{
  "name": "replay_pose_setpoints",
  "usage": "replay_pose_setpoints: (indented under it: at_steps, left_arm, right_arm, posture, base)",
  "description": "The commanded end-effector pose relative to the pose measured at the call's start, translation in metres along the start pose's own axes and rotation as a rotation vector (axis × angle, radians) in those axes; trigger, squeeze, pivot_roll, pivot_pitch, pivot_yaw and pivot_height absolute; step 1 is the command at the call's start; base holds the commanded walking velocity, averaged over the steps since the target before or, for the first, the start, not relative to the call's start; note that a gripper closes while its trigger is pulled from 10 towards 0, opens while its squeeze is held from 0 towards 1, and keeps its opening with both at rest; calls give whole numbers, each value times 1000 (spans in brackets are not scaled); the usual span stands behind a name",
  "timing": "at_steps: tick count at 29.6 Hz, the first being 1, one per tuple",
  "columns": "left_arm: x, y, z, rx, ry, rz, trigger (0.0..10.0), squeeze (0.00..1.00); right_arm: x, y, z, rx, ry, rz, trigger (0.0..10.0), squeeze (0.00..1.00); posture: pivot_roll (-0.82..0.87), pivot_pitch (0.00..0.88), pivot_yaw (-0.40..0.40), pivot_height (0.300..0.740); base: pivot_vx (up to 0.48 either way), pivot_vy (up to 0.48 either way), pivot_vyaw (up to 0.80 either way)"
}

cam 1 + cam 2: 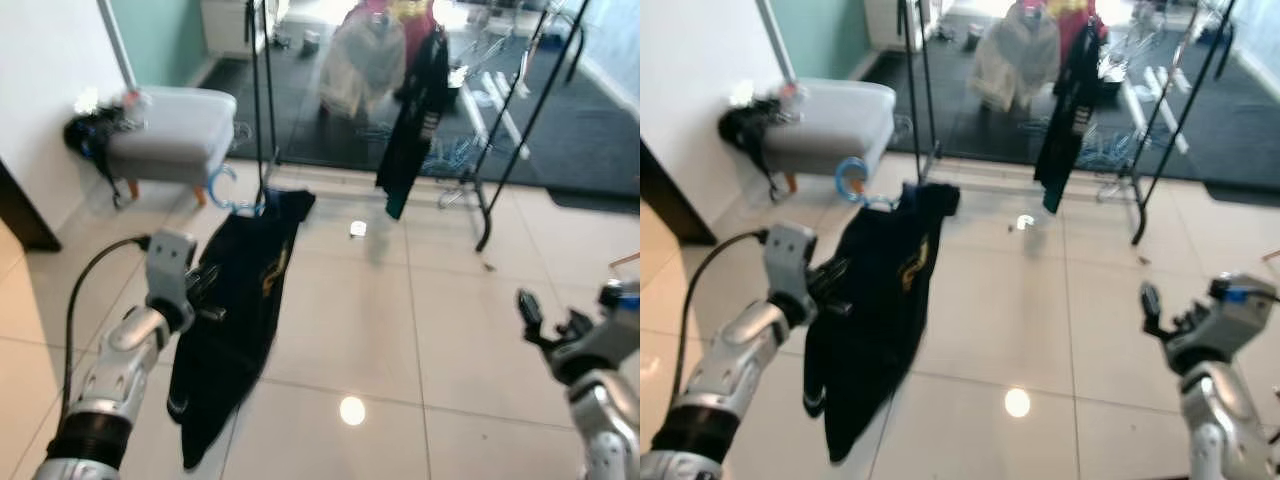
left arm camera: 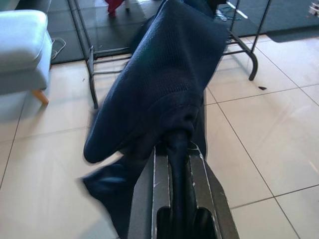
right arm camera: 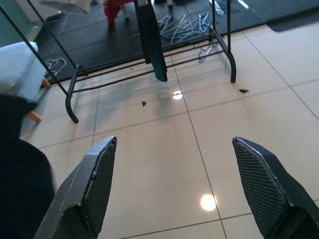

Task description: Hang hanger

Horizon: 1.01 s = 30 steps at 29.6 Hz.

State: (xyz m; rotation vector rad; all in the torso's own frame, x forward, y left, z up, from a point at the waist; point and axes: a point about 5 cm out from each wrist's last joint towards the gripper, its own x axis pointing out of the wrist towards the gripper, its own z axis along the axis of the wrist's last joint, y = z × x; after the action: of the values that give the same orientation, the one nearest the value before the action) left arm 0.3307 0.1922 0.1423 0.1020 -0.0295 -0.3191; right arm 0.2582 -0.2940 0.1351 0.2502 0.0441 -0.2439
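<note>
I have the left pincer clamped on a dark navy garment; in the left wrist view the cloth bunches between the two fingers and swells up over them, so I cannot see the fingertips themselves. The garment hangs from a light blue hanger, of which I can make out only the hook above the collar; its shoulders are buried inside the cloth. The garment drops from there toward the tiled floor, and I cannot tell whether its lower hem touches the tiles. A yellowish print on its front is too blurred to read.

The hanger's hook sits just beside the left upright of a black clothes rack, whose top rail is cut off by the upper edge of the head views, so I cannot tell whether the hook is on anything. A dark garment and pale clothes hang from the rack farther back, with loose hangers lying at its base on the dark mat.

The right pincer is spread wide over bare tile, well apart from the garment, holding nothing.

At the left wall stands a grey padded stool with a black bag slumped against its near end; the bag's details are smeared by blur.
</note>
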Motion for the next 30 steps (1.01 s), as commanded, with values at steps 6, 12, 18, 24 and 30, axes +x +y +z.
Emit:
replay_pose_setpoints:
  at_steps: [6, 12, 18, 24, 30]
  left_arm:
    - [5, -33, 13, 50, -88, -59, 10000, 0]
    - [1, -46, 0, 71, -57, -67, 10000, 0]
    - [-7, -46, -28, 67, 24, -18, 10000, 0]
    - [-7, -44, -30, 9, 35, 46, 10000, 0]
    - [-7, -41, -41, -58, 65, 90, 10000, 0]
  right_arm:
    - [-3, 5, -8, 5, 0, -15, 10000, 0]
    - [-1, 18, -9, 6, -16, 25, 10000, 0]
    - [-5, 29, -26, -47, 25, 68, 10000, 0]
    - [-11, 35, -45, -88, 73, 105, 10000, 0]
    - [-17, 31, -68, -156, 134, 109, 10000, 0]
  posture:
    - [-69, 149, 13, 740]
    - [-63, 146, 14, 740]
    - [-65, 141, 13, 740]
    - [-66, 133, 14, 740]
    - [-68, 124, 9, 740]
  base:
    - [319, 0, -423]
    - [376, 0, 0]
    - [427, 0, 0]
    - [480, 0, 0]
    - [480, 0, 0]
